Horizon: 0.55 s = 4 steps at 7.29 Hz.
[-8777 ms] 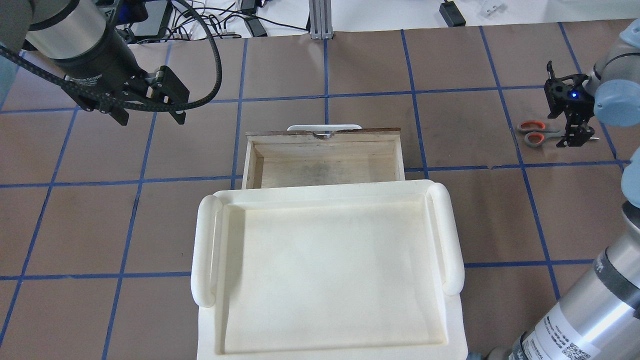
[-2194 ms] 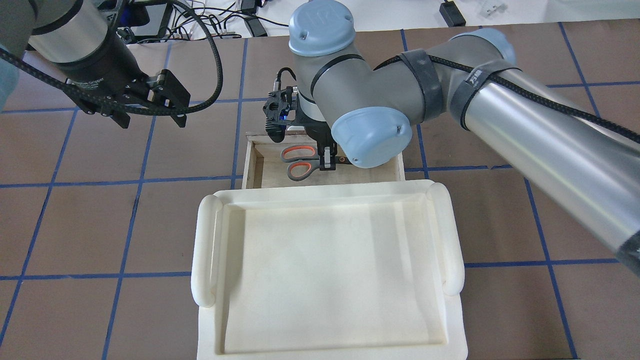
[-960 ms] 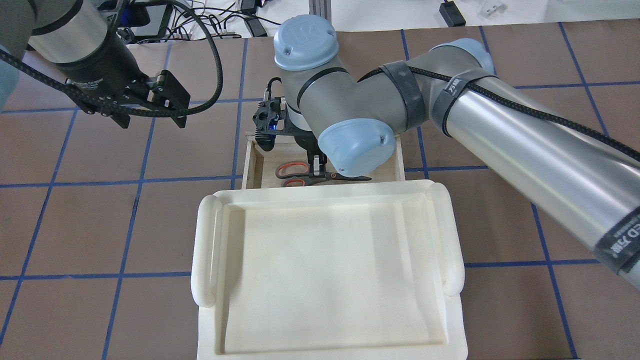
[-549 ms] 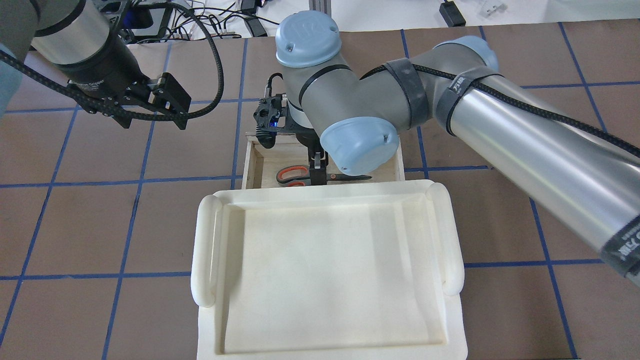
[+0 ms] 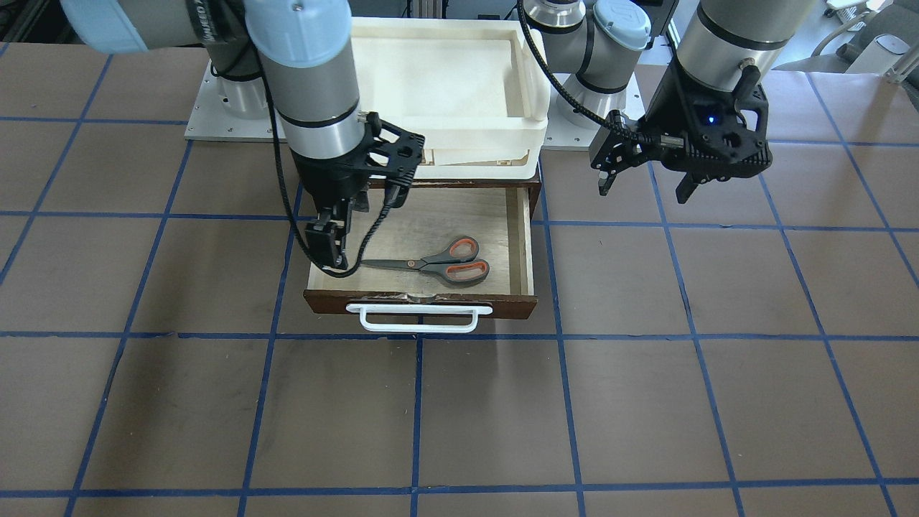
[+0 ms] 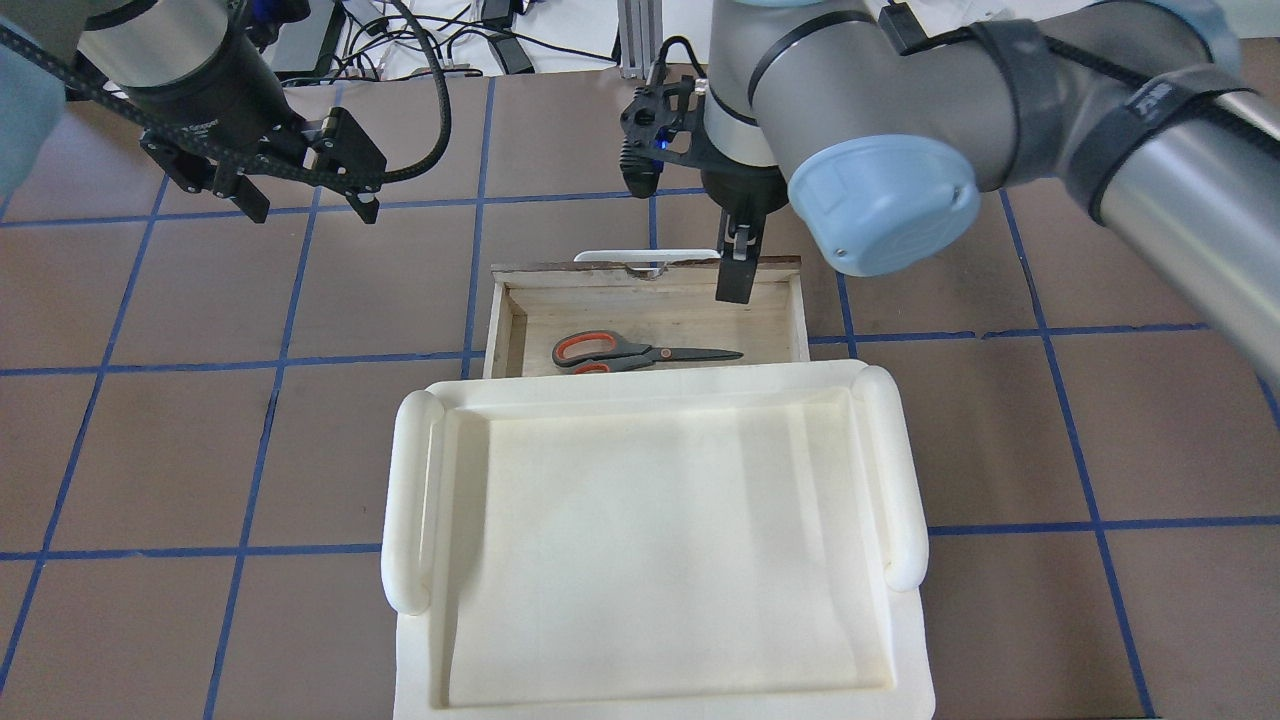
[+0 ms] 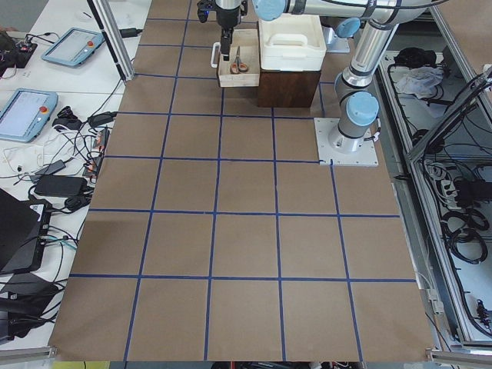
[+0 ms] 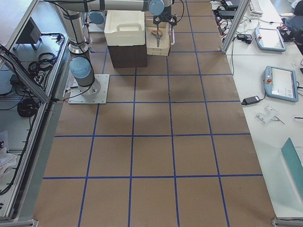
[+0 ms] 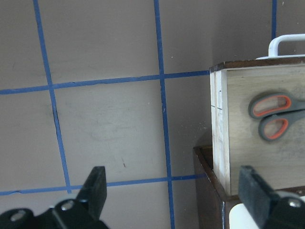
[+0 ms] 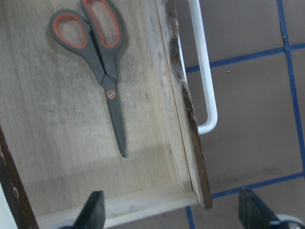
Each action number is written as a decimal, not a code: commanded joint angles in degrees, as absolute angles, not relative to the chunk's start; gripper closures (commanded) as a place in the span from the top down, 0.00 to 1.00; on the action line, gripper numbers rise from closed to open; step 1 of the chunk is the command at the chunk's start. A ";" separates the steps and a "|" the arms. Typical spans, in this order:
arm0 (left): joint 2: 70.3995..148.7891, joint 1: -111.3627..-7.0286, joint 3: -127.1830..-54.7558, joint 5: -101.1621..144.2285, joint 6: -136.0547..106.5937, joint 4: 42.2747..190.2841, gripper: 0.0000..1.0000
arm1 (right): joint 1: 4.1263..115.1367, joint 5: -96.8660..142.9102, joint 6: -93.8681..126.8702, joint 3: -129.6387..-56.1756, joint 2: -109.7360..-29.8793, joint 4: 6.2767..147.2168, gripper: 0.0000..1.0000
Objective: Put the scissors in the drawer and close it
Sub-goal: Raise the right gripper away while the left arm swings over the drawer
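scissors (image 5: 438, 264) lie flat on the floor of the open drawer (image 5: 526, 237), blades together, lengthwise along the drawer's width, orange-lined loops toward the robot's left, blade tip toward its right; nothing touches them. Overhead shows the same: scissors (image 6: 640, 353) inside the drawer (image 6: 497, 320), lower loop partly cut off by the rim of the white tray (image 6: 410, 500). Drawer is pulled out, pale inside, dark front board with a white handle (image 5: 420, 327) facing away from the robot. Tray sits on top of a dark cabinet (image 7: 288, 84) that the drawer sticks out of. Right gripper (image 5: 327, 248) hangs above the drawer's end on the blade-tip side, pointing down, holding nothing, apart from the scissors; in its wrist view the right gripper (image 10: 174, 214) has both fingers spread wide at the bottom edge, with the scissors (image 10: 102, 62) and handle (image 10: 205, 81) below and beyond them. Overhead puts the right gripper (image 6: 733, 280) near the drawer's front edge. Left gripper (image 5: 644, 188) hovers over the bare table (image 5: 646, 359) on the robot's left of the drawer, fingers spread apart, nothing between them; the left wrist view shows the left gripper (image 9: 174, 191) wide, looking at the drawer's side wall (image 9: 219, 129) and the scissor loops (image 9: 274, 117). Table is brown with a blue tape grid
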<state>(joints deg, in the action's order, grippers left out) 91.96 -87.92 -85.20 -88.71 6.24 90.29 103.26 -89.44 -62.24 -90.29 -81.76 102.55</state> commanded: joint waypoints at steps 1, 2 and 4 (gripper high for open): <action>95.78 -89.11 -81.66 -88.68 5.54 88.70 1.00 | 95.83 -89.82 -54.82 -90.35 -86.90 97.75 1.00; 98.24 -91.64 -80.61 -89.38 4.93 86.59 1.00 | 94.06 -90.00 -50.32 -90.61 -88.05 95.82 1.00; 105.69 -96.48 -77.36 -91.05 1.24 80.53 1.00 | 92.20 -90.26 -33.94 -90.88 -90.78 94.58 1.00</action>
